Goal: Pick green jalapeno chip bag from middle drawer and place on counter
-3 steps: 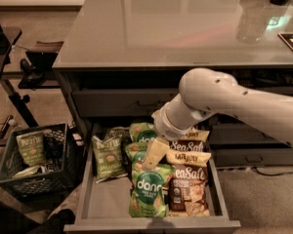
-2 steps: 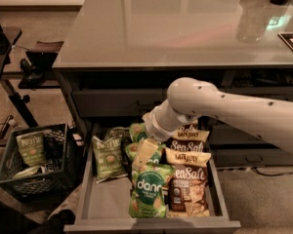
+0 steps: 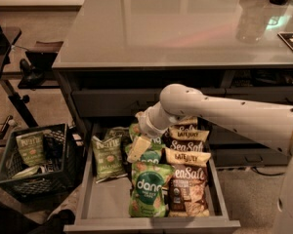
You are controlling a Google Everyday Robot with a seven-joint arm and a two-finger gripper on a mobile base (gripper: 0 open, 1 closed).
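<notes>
The green jalapeno chip bag (image 3: 107, 157) lies face up at the left of the open middle drawer (image 3: 106, 204), its white "Kettle" lettering showing. My gripper (image 3: 138, 149) reaches down into the drawer from the right on a white arm. It hangs over the brighter green "dang" bags, just right of the jalapeno bag and apart from it. The glossy grey counter (image 3: 176, 28) spreads above the drawer.
Bright green "dang" bags (image 3: 147, 189) and brown-and-cream "Sea Salt" bags (image 3: 188, 182) fill the drawer's middle and right. A black crate (image 3: 36, 160) on the floor at the left holds another olive Kettle bag (image 3: 31, 147). A black stand (image 3: 19, 106) is behind it.
The arm has swung left and the gripper has moved left over the dang bags, closer to the jalapeno bag. The bags have not moved.
</notes>
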